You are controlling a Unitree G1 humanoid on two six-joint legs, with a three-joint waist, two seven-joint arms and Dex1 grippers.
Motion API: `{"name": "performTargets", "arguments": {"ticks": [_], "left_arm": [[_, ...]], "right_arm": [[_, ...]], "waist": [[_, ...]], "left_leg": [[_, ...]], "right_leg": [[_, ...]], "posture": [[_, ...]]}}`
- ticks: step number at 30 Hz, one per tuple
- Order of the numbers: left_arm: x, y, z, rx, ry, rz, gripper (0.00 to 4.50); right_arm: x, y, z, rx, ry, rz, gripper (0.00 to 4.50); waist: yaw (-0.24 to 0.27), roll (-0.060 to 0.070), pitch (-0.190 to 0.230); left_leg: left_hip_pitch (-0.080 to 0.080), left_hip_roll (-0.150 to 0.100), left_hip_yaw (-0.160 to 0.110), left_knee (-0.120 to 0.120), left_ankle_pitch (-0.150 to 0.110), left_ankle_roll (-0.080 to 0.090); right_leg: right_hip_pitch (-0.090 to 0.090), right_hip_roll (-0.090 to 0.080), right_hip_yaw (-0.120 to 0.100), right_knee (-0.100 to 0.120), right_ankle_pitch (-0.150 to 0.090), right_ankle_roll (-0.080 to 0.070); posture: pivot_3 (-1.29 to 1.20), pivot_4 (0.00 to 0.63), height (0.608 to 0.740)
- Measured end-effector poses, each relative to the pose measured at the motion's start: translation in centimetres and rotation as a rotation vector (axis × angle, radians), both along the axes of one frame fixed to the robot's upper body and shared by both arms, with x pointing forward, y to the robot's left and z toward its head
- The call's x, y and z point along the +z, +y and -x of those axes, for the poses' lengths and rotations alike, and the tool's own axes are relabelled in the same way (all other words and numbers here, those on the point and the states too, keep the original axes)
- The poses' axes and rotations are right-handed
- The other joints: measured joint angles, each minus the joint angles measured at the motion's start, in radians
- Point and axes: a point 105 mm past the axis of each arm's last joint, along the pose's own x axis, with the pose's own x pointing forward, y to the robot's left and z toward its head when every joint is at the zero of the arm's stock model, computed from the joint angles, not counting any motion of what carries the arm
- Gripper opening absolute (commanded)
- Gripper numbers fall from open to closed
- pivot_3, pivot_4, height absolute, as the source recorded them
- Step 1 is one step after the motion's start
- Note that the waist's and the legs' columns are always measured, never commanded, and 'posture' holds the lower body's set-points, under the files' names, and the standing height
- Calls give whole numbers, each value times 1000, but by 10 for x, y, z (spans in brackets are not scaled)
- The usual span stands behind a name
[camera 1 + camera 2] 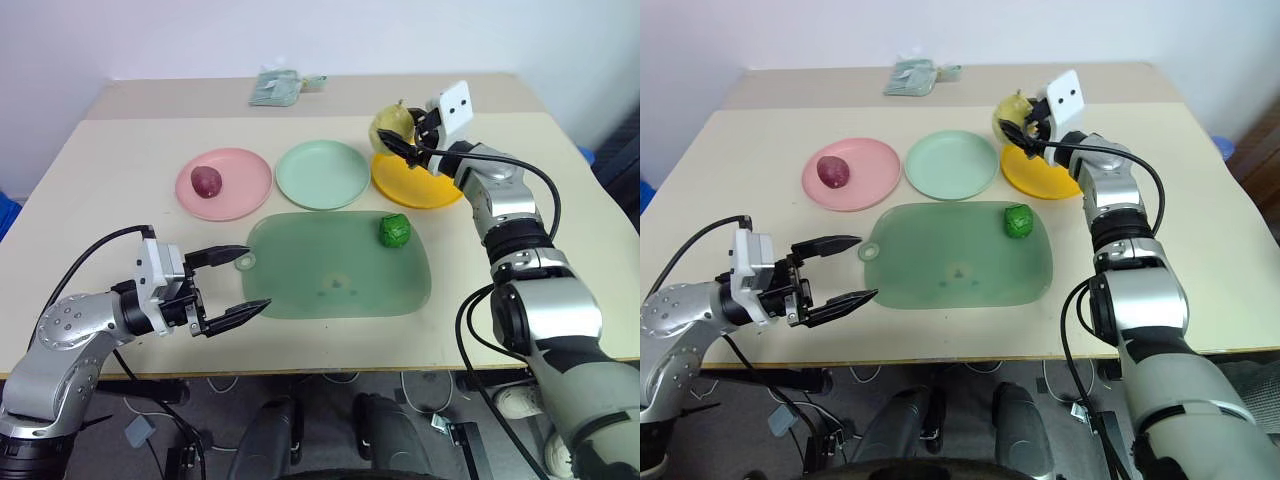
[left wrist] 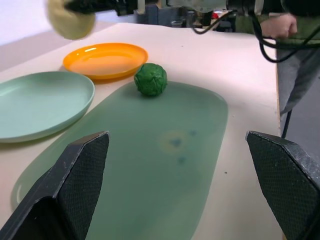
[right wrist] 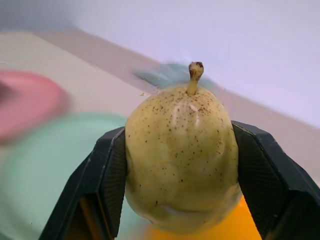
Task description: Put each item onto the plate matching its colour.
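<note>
Right claw (image 1: 408,139) is gripping the yellow pear (image 3: 182,155), hovering over the orange plate (image 1: 415,180) at its 11 o'clock edge. Left claw (image 1: 235,282) is hanging released at the green board's (image 1: 340,265) 8 o'clock.

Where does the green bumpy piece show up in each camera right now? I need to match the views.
Left eye view: green bumpy piece on the translucent green board's far right corner.
Right eye view: same corner, just before the orange-yellow plate.
Left wrist view: centre-top, at the board's far end.
Right wrist view: not in it; the right gripper clamps the yellow pear.
Shared landmark: the orange-yellow plate.
</note>
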Motion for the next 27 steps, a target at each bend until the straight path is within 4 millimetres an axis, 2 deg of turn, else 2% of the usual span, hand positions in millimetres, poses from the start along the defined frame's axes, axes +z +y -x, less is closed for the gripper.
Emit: {"name": "performTargets", "arguments": {"ticks": [2,4,5,11,15,17,19,21,22,24,27], "left_arm": [[1,-1,0,5,-6,0,4500],[3,-2,0,9,-15,-1,4500],[3,-2,0,12,-16,0,4500],[3,-4,2,28,-14,-1,4500],[3,-5,3,32,-18,-1,4500],[2,-5,3,38,-15,1,4500],[3,-7,2,36,-16,8,4500],[3,-13,1,20,-21,20,4500],[3,-15,0,12,-19,22,4500],[2,-18,-1,4,-19,20,4500],[3,-23,-2,-28,-20,22,4500]], "right_arm": [[-17,-8,-2,-53,47,16,3553],[-32,-17,-3,-111,96,20,4353],[-36,-19,-3,-129,111,15,4482],[-38,-23,-4,-160,117,-15,4482],[-31,-21,-2,-102,110,-56,4482],[-20,-20,3,-16,91,-77,4482],[0,-17,11,100,45,-90,4482],[15,-18,26,209,-1,-89,4482],[16,-19,35,244,-4,-90,4482],[-1,-22,54,294,46,-87,4482],[-48,-15,88,349,222,-107,4482]], "waist": [[-4,0,0],[-7,0,0],[-9,1,0],[-22,1,0],[-22,1,0],[-20,1,1],[-18,1,1],[-13,0,0],[-8,0,0],[4,0,0],[10,1,0]], "left_leg": [[0,0,0,-2,1,-2],[0,1,0,-2,1,-2],[0,1,0,-2,1,-2],[1,1,0,-1,1,-2],[1,1,0,-1,1,-2],[1,1,0,-1,1,-2],[1,1,0,-1,1,-1],[2,1,-1,-1,1,-1],[3,1,-2,-1,1,-1],[4,1,-2,-1,0,0],[4,1,-1,0,0,0]], "right_leg": [[-1,1,1,1,0,0],[-2,1,1,1,0,-1],[-2,1,1,2,-1,-1],[-1,1,1,3,-1,-1],[-1,1,1,3,0,0],[0,2,1,3,1,2],[0,1,1,2,1,2],[2,1,0,2,1,2],[3,1,-1,1,1,2],[3,1,-1,1,1,2],[3,0,0,2,1,1]], "posture": [[0,150,740],[0,150,740],[0,150,740],[0,150,740],[0,150,740],[0,150,740],[0,150,740],[0,150,740],[0,150,740],[0,150,740],[0,150,740]]}}
